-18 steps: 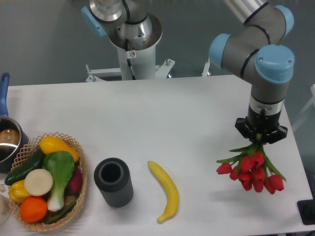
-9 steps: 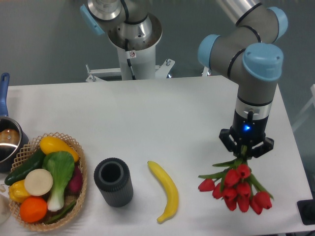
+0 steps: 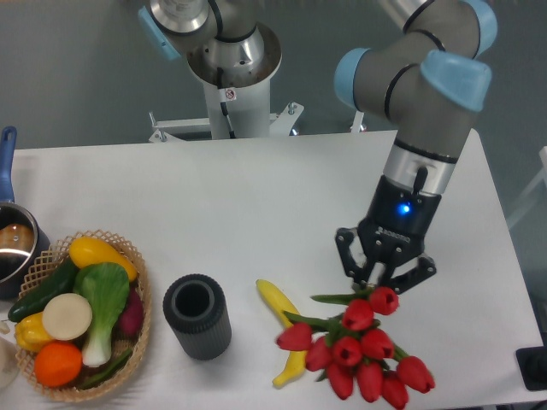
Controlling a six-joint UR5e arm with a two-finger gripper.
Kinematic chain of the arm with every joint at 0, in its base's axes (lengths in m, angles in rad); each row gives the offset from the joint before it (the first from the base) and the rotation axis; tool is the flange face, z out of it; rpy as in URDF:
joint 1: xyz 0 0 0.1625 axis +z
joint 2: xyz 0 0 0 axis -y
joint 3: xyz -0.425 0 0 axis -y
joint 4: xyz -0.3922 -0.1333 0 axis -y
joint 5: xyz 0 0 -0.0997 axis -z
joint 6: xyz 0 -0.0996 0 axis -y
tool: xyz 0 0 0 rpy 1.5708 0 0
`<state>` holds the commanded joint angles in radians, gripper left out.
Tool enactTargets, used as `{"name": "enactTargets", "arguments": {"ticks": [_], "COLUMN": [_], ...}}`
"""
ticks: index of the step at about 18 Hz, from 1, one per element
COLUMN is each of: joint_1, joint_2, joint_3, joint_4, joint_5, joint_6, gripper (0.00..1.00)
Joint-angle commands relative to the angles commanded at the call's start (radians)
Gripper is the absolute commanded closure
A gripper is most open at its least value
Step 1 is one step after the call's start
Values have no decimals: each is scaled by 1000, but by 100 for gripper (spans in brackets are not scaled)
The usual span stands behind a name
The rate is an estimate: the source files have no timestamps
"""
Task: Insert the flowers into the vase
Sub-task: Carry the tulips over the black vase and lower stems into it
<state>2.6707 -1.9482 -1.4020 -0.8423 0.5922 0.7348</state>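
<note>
The flowers (image 3: 359, 346), a bunch of red tulips with green stems, hang at the front of the table, right of the banana and partly over it. My gripper (image 3: 382, 280) is shut on the flowers' stems just above the heads, and the stem ends are hidden between its fingers. The vase (image 3: 197, 316), a short dark grey ribbed cylinder, stands upright with its mouth showing, well to the left of the flowers. The banana lies between vase and flowers.
A yellow banana (image 3: 279, 310) lies right of the vase, its middle behind the tulips. A wicker basket (image 3: 137, 260) of vegetables and fruit sits at the front left. A metal pot (image 3: 13, 248) with a blue handle stands at the left edge.
The arm has carried the flowers leftward and toward the front, from near the right edge to just over the banana. The bunch now tilts more to the left. The vase has not moved.
</note>
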Motion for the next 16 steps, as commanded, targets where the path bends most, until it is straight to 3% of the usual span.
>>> {"name": "enactTargets", "arguments": {"ticks": [5, 13, 16], "joint_1": [-23, -86, -104], "joint_2": [8, 14, 12], "joint_3": [-3, -15, -18], "joint_4": [75, 117, 118], "joint_5": [-126, -278, -287], "joint_6": [2, 12, 12], "gripper": [95, 96, 96]}}
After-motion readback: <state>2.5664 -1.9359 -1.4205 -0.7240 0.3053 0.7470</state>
